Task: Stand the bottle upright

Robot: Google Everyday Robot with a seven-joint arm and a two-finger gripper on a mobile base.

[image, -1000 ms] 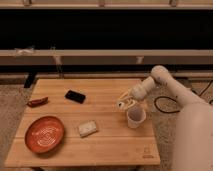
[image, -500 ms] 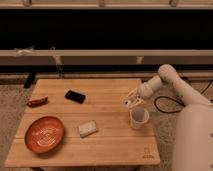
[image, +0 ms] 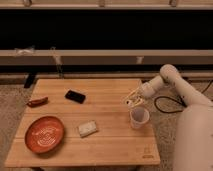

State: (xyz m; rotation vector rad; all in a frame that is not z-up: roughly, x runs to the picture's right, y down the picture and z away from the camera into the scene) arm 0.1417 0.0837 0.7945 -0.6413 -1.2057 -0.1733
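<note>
Bottle, a pale translucent plastic one [image: 139,118], stands upright near the right edge of the light wooden slatted table [image: 107,145], at about four o'clock from the tabletop's centre. The white two-finger gripper [image: 132,98] hangs just above it, at roughly eleven o'clock from the bottle's mouth, and appears apart from it; whether the fingers are spread or closed I cannot tell. Left of the bottle, at nine o'clock, lies a small pale rectangular block [image: 87,128]. Further left sits a round orange-red plate [image: 45,134]. A flat black phone-like slab [image: 75,96] rests toward the far side, and a small reddish-brown object [image: 37,102] lies at the left edge.
</note>
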